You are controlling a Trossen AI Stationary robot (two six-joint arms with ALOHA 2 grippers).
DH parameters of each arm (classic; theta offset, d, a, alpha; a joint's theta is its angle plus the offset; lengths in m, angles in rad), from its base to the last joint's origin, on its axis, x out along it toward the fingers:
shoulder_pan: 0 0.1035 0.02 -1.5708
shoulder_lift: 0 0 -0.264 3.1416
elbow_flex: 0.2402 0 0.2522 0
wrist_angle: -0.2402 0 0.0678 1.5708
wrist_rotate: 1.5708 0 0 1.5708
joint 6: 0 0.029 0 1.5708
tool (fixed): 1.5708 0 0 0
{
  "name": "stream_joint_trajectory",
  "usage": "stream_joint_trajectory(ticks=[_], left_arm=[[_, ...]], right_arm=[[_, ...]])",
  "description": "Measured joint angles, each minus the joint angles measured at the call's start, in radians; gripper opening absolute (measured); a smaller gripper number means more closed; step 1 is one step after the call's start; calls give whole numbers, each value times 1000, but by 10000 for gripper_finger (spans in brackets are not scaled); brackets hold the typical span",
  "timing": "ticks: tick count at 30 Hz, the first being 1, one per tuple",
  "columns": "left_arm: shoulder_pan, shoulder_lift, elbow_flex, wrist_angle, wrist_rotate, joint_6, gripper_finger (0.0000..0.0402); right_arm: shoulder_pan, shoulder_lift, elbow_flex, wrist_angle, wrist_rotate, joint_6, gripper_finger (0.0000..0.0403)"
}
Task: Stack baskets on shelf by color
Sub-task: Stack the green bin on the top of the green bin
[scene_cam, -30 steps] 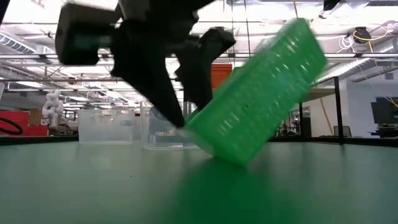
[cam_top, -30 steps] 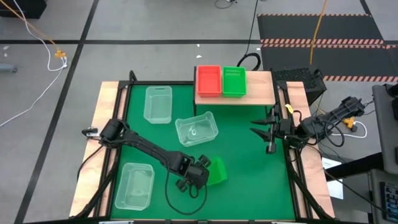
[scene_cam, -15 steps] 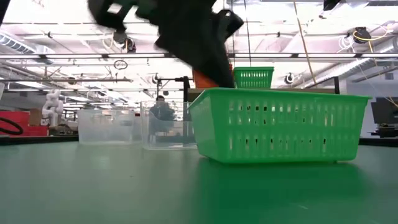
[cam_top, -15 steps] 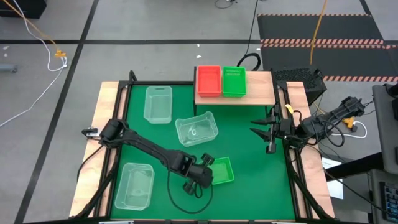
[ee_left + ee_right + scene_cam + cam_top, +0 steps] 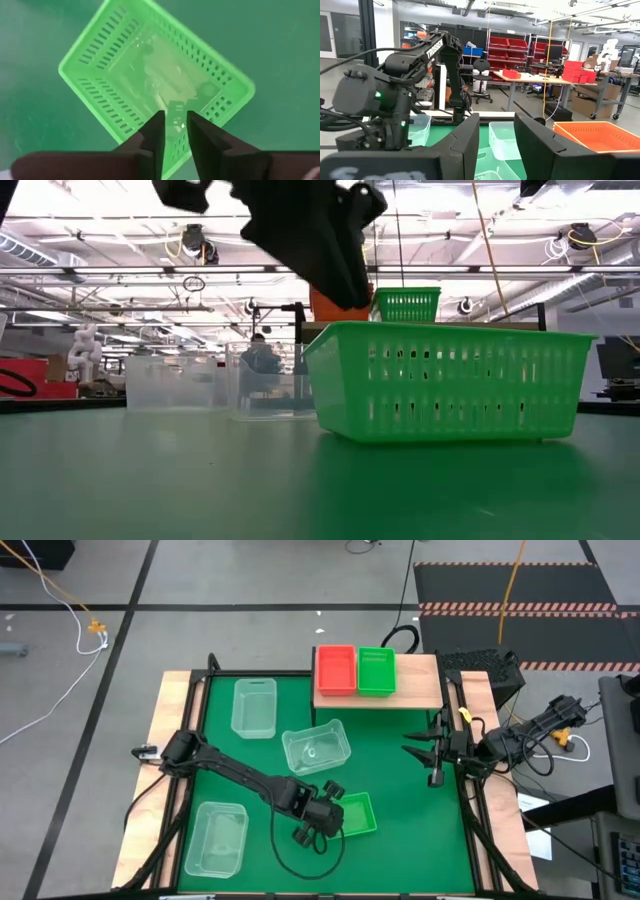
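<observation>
A green basket [image 5: 357,815] [image 5: 450,380] stands upright on its bottom on the green mat, near the front. My left gripper [image 5: 333,812] [image 5: 352,292] [image 5: 174,122] hovers just above the basket's left end, pointing steeply down, its fingers a narrow gap apart with nothing between them. The wooden shelf [image 5: 415,690] at the back holds a red basket [image 5: 335,670] and a second green basket [image 5: 376,671] side by side. My right gripper [image 5: 425,753] [image 5: 496,135] waits open at the mat's right edge.
Three clear baskets stand on the mat: one at the back left [image 5: 253,707], one in the middle [image 5: 316,748] just behind my left arm, one at the front left [image 5: 216,838]. The mat lies bare between the green basket and the shelf.
The green basket, which stood tipped up on one lower edge against my left gripper's fingers, has dropped flat onto its bottom on the mat. My left gripper has risen clear of it and now hangs above its rim.
</observation>
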Motion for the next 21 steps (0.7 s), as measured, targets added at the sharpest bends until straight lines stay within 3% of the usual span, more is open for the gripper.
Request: stream_joint_trajectory(ticks=[8,15,21], left_arm=[[-10,0,-3,0,11,141,137],[-9,0,-3,-9,11,130,140],[-10,0,-3,-13,14,126,140]], right_arm=[[0,0,0,0,0,-84,116],[0,0,0,0,0,-212,116],[0,0,0,8,0,-218,116]])
